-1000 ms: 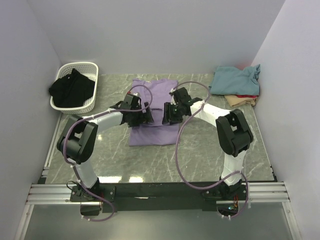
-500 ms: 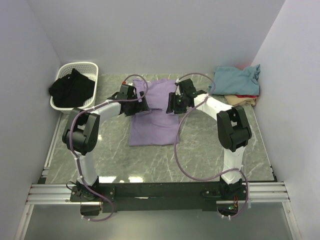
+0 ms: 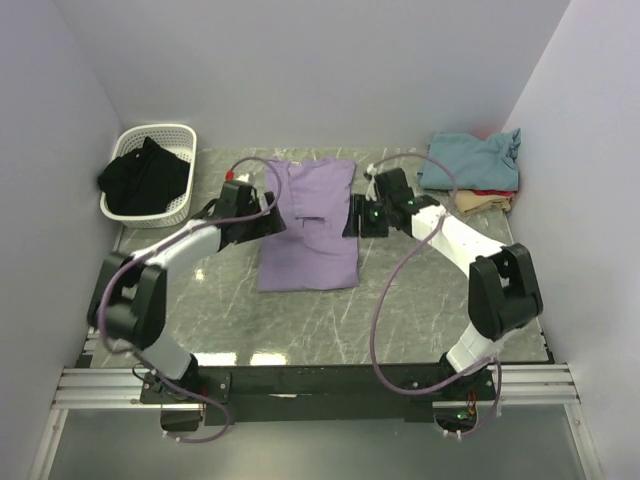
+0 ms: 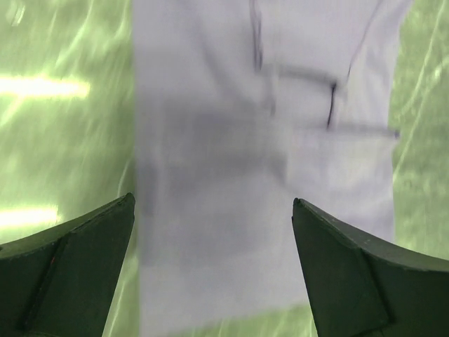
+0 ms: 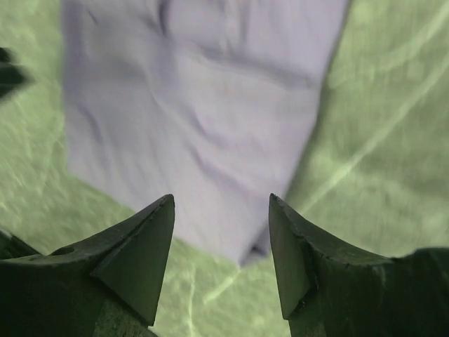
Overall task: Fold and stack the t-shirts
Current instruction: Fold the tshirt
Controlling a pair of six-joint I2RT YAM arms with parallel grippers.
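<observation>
A lavender t-shirt [image 3: 310,230] lies flat in a long folded strip at the middle of the marble table [image 3: 420,300]. My left gripper [image 3: 268,222] hovers at its left edge, jaws wide open and empty; the left wrist view shows the shirt [image 4: 266,175] blurred below the gripper [image 4: 212,200]. My right gripper [image 3: 356,216] is at the shirt's right edge, open with nothing between its fingers. The right wrist view has a shirt corner [image 5: 203,105] under the gripper [image 5: 221,198]. At the back right, a teal t-shirt [image 3: 470,160] tops a stack over red [image 3: 492,192] and tan [image 3: 482,203] ones.
A white basket [image 3: 178,135] holding black clothing [image 3: 145,178] stands at the back left. Walls close in the table on three sides. Purple cables loop off both arms above the table.
Both grippers have drawn apart from over the middle of the lavender shirt to its left and right edges. The right jaws have opened a little wider.
</observation>
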